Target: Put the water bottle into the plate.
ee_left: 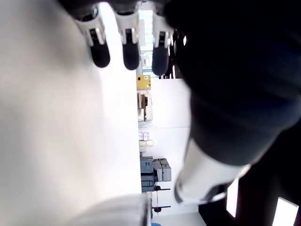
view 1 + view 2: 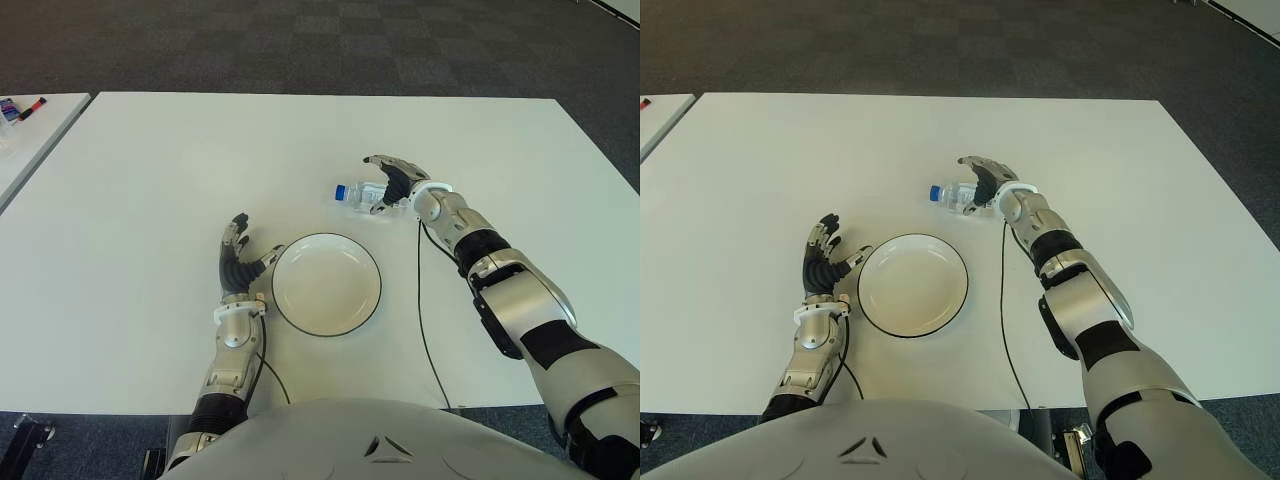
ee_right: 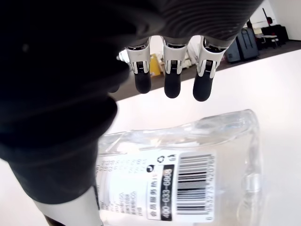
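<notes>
Water bottle (image 2: 364, 194) lying on its side on the white table (image 2: 150, 170), right of centre, above the plate (image 2: 326, 284). Right robot hand (image 2: 398, 182) over it, fingers (image 3: 171, 70) extended, not closed. Left robot hand (image 2: 237, 260) open, just left of the plate.

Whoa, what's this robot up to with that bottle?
The robot's right hand is at a small water bottle lying on its side on the white table, fingers open over it, not yet gripping. The empty plate sits nearer the robot. Its left hand is open just left of the plate.
</notes>
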Robot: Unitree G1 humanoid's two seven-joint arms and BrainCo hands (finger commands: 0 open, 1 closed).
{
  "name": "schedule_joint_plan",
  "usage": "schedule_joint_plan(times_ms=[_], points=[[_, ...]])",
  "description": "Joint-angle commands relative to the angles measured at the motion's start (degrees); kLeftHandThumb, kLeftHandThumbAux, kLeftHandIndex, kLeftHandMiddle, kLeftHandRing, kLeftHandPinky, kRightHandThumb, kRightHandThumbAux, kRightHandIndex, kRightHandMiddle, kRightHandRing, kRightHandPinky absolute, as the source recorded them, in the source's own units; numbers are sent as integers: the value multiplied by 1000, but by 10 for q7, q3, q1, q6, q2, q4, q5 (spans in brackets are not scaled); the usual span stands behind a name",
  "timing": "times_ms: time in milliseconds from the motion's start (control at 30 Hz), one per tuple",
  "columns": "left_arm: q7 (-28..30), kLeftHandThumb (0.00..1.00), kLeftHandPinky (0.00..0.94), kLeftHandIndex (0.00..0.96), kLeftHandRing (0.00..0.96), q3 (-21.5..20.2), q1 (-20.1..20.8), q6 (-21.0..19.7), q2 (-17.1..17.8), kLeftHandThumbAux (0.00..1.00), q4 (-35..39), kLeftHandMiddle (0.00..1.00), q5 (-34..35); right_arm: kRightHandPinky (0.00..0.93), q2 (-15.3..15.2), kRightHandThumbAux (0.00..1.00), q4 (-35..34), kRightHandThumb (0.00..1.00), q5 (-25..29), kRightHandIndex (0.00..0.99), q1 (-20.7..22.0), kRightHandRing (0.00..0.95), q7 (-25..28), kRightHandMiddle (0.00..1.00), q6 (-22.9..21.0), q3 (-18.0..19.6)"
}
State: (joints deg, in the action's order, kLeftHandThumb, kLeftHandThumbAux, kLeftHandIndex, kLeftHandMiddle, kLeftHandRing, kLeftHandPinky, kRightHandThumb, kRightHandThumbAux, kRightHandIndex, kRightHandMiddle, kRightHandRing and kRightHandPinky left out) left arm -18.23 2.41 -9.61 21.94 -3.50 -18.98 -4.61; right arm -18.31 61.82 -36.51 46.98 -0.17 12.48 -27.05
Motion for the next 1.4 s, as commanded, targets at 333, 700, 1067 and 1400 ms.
schedule_joint_plan(times_ms=[333,700,1067,1400], points=[[1,0,147,171,128,-1,0,-22,-18,966,-17,161,-5,185,-12,890,-71,0,7,14,-28,116,46,95,-63,10],[3,0,148,164,133,-1,0,-22,-19,969,-13,157,-2,208,-17,883,-129,0,5,27,-46,151,53,135,-93,14],[2,0,141,169,133,-4,2,-32,-22,968,-11,160,3,192,-16,881,-140,0,-4,43,-42,139,91,128,-110,0],[0,0,150,175,135,-1,0,-30,-23,966,-7,162,0,153,-7,905,-108,0,-10,51,-36,101,95,103,-68,-19]])
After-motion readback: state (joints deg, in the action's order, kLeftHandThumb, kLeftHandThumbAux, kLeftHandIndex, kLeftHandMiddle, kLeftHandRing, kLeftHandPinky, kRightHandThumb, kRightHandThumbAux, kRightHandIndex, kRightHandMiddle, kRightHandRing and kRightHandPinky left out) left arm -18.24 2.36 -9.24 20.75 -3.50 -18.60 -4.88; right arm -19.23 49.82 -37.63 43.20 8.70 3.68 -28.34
